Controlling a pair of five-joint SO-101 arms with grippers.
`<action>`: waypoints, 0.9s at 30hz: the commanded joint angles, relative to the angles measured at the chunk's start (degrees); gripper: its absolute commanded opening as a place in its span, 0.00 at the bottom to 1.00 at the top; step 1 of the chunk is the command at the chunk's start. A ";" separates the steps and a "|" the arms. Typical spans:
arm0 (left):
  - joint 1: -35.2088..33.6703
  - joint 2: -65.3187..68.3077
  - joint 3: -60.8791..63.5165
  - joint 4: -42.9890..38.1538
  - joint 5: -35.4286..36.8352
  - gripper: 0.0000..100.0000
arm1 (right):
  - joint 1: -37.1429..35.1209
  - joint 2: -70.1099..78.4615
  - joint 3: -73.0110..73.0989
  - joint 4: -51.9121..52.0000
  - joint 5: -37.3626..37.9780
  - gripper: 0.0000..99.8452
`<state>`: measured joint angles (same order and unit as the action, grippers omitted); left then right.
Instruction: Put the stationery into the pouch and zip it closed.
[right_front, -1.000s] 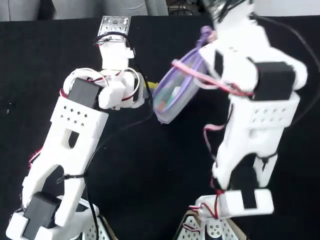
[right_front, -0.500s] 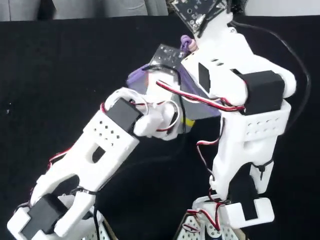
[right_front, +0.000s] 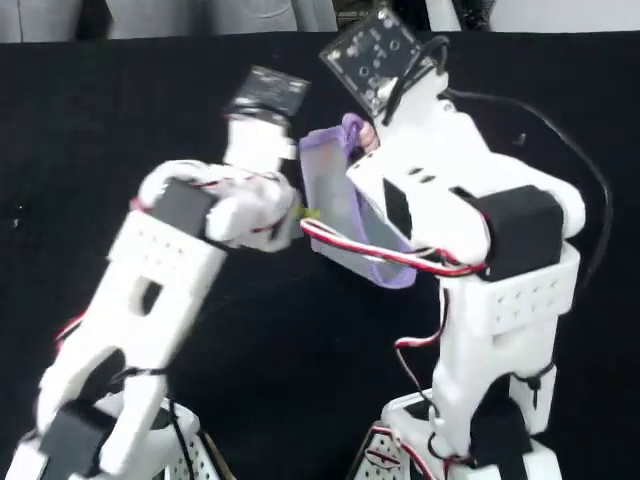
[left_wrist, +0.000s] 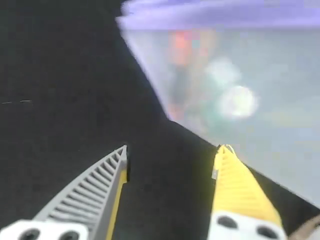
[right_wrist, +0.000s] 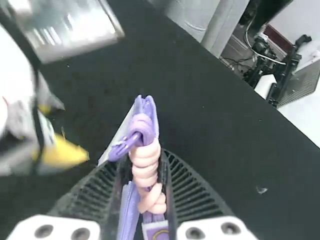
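Pouch (right_front: 335, 200) pinched between right jaws; left jaws spread, just beside it.

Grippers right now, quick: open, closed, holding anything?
Left gripper: open, holding nothing, close to the pouch.
Right gripper: closed on one end of the pouch.

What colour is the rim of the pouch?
Purple, running round the clear pouch. The left wrist view shows it best.
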<state>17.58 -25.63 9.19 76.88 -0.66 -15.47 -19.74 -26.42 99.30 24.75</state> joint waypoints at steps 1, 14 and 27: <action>-6.37 -8.00 0.31 -1.05 -3.96 0.28 | -1.05 -2.07 6.90 0.00 -0.70 0.01; -16.31 -21.80 10.15 -1.05 -12.92 0.28 | -22.24 -15.34 28.88 -9.05 -7.21 0.01; -19.82 -26.46 19.82 -5.19 -18.11 0.28 | -20.40 -22.90 51.21 -14.07 -2.81 0.01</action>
<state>-1.41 -50.59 27.82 75.03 -17.98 -37.63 -42.77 15.60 85.23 18.95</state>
